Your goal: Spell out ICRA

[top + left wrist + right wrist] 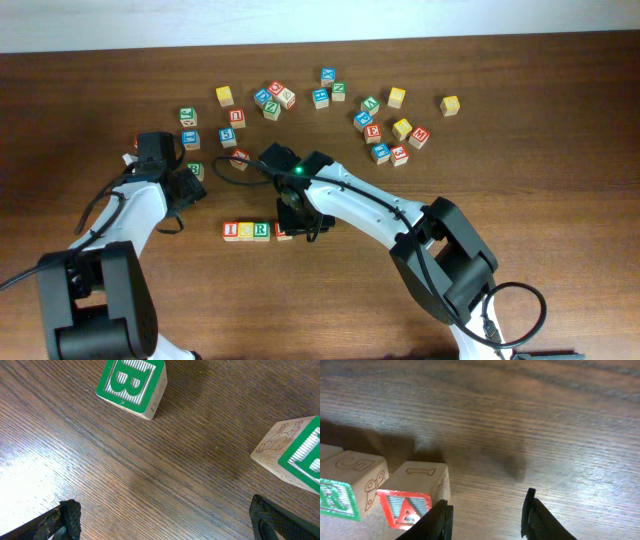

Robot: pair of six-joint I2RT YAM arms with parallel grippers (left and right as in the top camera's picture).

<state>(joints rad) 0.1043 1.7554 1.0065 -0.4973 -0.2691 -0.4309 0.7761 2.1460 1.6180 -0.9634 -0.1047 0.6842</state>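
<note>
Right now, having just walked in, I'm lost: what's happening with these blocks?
The right pincer hangs open and empty just beside the red A block, which sits at the row's end next to the green R block. The left pincer hovers open near a green B block, holding nothing.

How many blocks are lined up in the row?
4, side by side: I block, yellow block, R block, and A block, partly hidden overhead by the right gripper.

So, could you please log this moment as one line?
row: I, C, R, A in line | right end effector: open, empty, beside A | left end effector: open, empty, near B
</note>
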